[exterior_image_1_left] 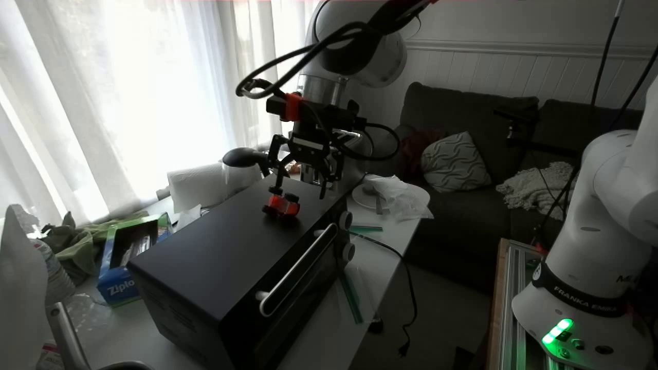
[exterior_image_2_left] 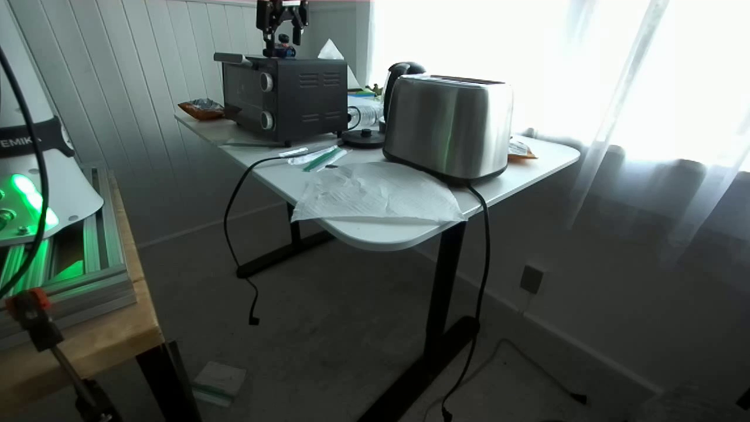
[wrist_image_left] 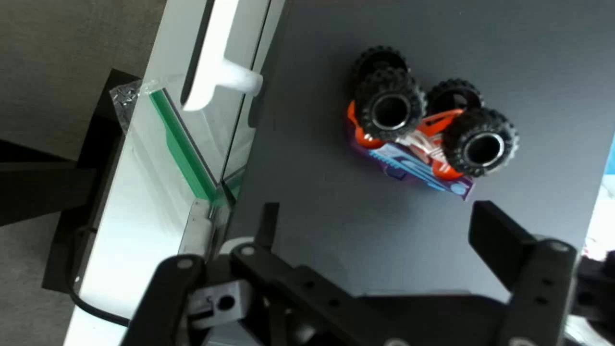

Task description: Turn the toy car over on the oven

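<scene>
Looking along the gripper point(wrist_image_left: 377, 211) in the wrist view, we see its jaws spread wide, the two fingers point(wrist_image_left: 499, 240) well apart, with the dark top of the oven point(wrist_image_left: 307, 192) showing between them. Just beyond the fingertips, facing the gap, the toy car point(wrist_image_left: 432, 144) rests on the oven, clear of both fingers in this view. In an exterior view one fingertip point(exterior_image_1_left: 279, 179) overlaps the car along the line of sight; from that angle we cannot tell whether they touch. We find the car on its side: four chunky black wheels show, two above and two below, orange parts show between them, and a purple body with light-blue stripes lies beside them. Whether it lies level or leans, we cannot judge. Outside the jaws, past one finger, runs the oven's handle point(wrist_image_left: 211, 57).
</scene>
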You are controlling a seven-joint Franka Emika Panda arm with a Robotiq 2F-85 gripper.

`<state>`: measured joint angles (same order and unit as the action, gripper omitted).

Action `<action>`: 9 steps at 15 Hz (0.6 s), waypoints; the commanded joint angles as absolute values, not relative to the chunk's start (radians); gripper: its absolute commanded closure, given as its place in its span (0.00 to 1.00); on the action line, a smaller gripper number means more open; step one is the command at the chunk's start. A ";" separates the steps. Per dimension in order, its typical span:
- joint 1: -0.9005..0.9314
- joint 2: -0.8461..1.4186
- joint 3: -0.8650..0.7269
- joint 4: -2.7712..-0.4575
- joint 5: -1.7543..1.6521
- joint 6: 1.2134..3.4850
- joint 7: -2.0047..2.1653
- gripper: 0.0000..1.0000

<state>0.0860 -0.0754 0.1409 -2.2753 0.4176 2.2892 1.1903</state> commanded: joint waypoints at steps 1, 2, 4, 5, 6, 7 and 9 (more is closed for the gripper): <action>0.097 -0.050 0.132 -2.262 0.497 2.271 1.210 0.00; 0.097 -0.045 0.131 -2.262 0.516 2.278 1.208 0.00; 0.098 -0.038 0.132 -2.265 0.554 2.300 1.202 0.00; 0.098 -0.036 0.131 -2.264 0.573 2.299 1.199 0.00; 0.098 -0.034 0.131 -2.263 0.586 2.298 1.198 0.00; 0.097 -0.033 0.130 -2.262 0.603 2.293 1.192 0.00; 0.097 -0.032 0.130 -2.260 0.627 2.282 1.178 0.00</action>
